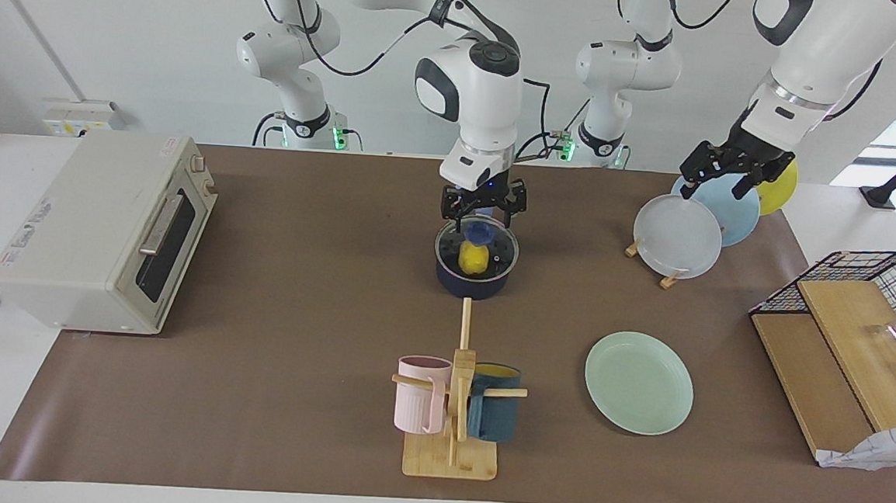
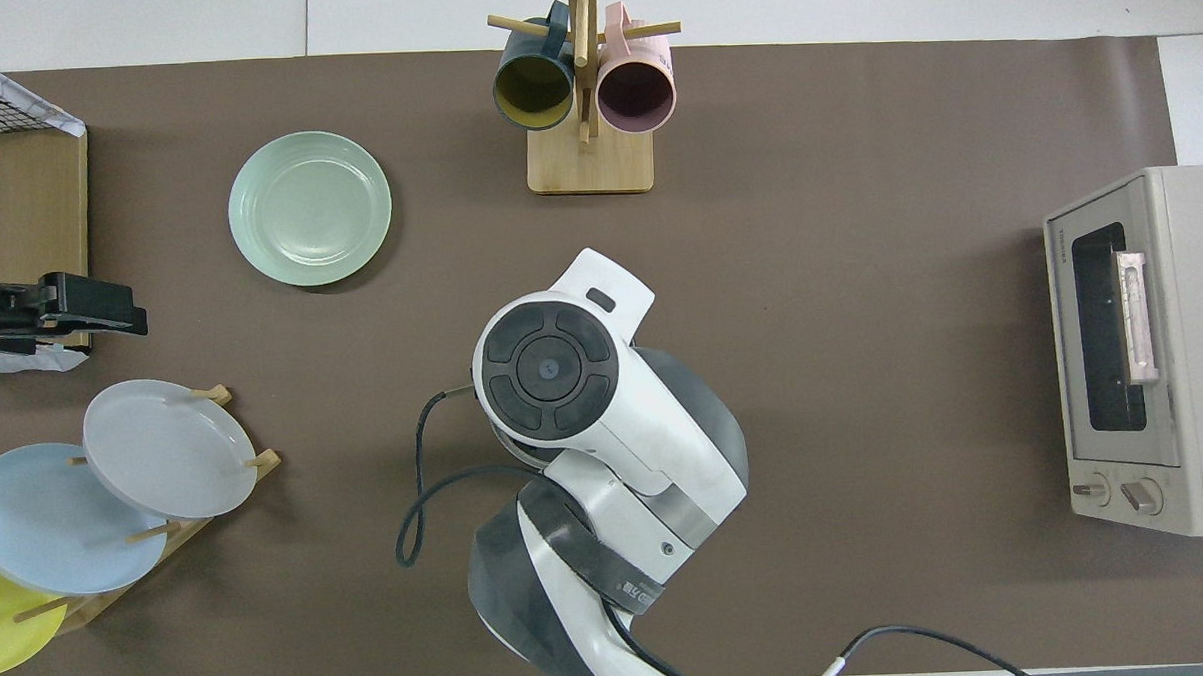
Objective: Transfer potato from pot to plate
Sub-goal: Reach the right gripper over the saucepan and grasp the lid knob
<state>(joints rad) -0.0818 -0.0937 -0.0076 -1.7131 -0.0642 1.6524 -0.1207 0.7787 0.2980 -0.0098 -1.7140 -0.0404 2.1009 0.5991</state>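
The yellow potato [image 1: 474,258] lies inside the dark blue pot [image 1: 475,286] in the middle of the table. My right gripper [image 1: 483,209] hangs open just above the pot's rim, its fingers spread over the potato and touching nothing. In the overhead view the right arm covers both pot and potato. The mint-green plate [image 1: 638,382] [image 2: 310,208] lies bare, farther from the robots than the pot, toward the left arm's end. My left gripper [image 1: 729,175] [image 2: 125,315] waits open and holding nothing above the plate rack.
A plate rack [image 1: 672,279] holds a grey plate [image 1: 677,236], a light blue plate [image 1: 734,211] and a yellow one. A mug stand [image 1: 454,407] with pink and teal mugs stands farther out than the pot. A toaster oven [image 1: 107,231] and a wire basket [image 1: 882,282] with boards sit at the table's ends.
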